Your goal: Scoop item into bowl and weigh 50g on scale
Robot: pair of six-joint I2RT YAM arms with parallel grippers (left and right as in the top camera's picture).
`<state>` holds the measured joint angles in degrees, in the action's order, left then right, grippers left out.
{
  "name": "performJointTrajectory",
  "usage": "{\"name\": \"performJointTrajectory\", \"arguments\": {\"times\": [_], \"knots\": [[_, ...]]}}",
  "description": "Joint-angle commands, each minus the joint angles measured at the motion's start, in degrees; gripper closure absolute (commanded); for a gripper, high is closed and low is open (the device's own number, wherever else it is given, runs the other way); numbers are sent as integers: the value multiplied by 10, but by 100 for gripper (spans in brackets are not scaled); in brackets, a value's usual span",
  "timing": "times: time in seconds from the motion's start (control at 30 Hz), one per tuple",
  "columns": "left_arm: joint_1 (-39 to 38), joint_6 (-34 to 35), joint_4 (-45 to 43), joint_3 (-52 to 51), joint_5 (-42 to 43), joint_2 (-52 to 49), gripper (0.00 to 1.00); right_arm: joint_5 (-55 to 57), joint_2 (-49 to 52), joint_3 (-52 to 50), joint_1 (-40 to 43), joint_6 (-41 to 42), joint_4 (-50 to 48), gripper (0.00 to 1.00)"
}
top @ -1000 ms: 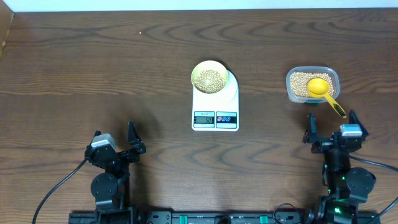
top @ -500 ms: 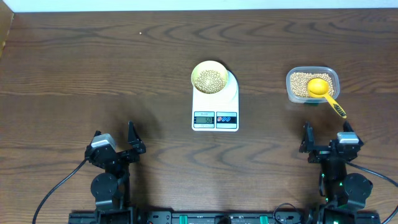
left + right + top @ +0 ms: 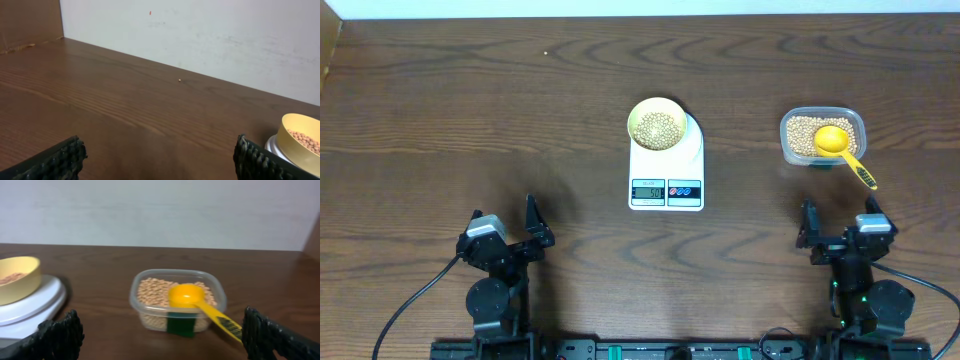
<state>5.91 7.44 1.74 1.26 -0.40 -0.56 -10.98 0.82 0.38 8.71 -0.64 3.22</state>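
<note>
both claws are wide open and holding nothing. the left claw (image 3: 504, 222) and the right claw (image 3: 838, 222) are held up above the desk near its front edge, well apart from everything else. the beans (image 3: 657, 128) (soybeans by the look of them) are in two places: a pile in the pale yellow bowl (image 3: 657, 104), and more in the clear tub (image 3: 785, 135) off to the right. the yellow scoop (image 3: 832, 140) lies on top of the beans in the tub.

what bugs me: the bowl isn't centred on the white scale (image 3: 666, 172). it's pushed to the back-left corner and its rim seems to hang past the edge, so any nudge could tip it or throw the reading off. i can't read the display from here, so no idea if it's really at 50g. if it's over, taking beans back out means reaching in right beside that off-centre bowl.

also the scoop handle pokes out over the tub's rim toward the right claw. a sloppy approach could clip it and flick beans across the desk.
</note>
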Motion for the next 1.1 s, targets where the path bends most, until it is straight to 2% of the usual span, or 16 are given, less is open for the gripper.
{"name": "performJointTrajectory", "arguments": {"times": [0.0,0.1,1.07], "knots": [[3,-5,23,-10,-16,3,3,67,-5,-1,-43,0,9,1],[3,-5,23,-10,-16,3,3,120,-5,-1,-75,32,12,1],[3,-5,23,-10,-16,3,3,115,-5,-1,-91,12,11,1]]}}
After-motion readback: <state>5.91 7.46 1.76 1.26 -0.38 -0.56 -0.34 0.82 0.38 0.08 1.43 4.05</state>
